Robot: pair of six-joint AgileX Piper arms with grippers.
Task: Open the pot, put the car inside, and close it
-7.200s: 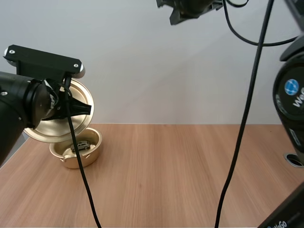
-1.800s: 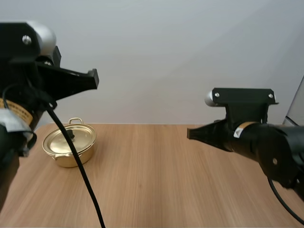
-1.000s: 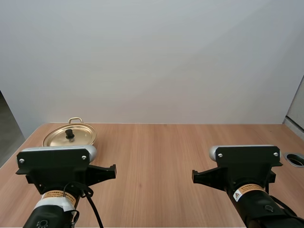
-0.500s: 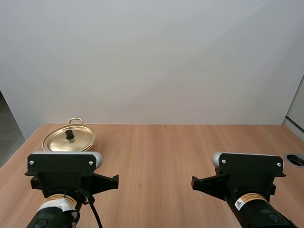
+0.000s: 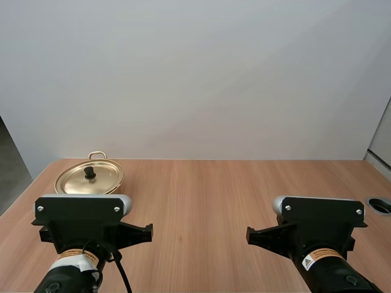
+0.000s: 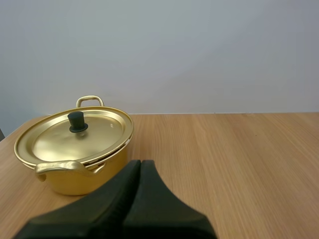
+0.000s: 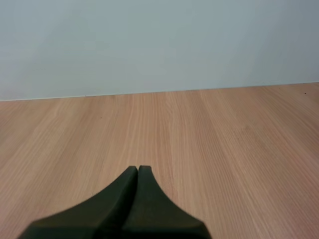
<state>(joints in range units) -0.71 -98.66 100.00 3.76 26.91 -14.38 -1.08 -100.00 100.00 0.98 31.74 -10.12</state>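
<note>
The golden pot (image 5: 89, 177) stands at the far left of the wooden table, its lid (image 6: 75, 137) seated flat on it with the black knob (image 6: 76, 121) upright. The lid hides whatever is inside. My left gripper (image 6: 140, 162) is shut on nothing, its fingers lying together as one dark wedge, low over the table, short of the pot and a little to its right. My right gripper (image 7: 137, 168) is likewise shut and holds nothing, over bare wood on the right side. Both arms sit drawn back at the table's near edge.
A round grey-rimmed hole (image 5: 380, 206) lies at the table's right edge. The table (image 5: 208, 195) spreads as bare wood between the pot and that hole. A plain wall rises behind the far edge.
Earlier my left gripper held the lid over the open pot with the small car inside. Now the lid is on the pot and both arms have pulled back. Nothing moved in the last half second.
</note>
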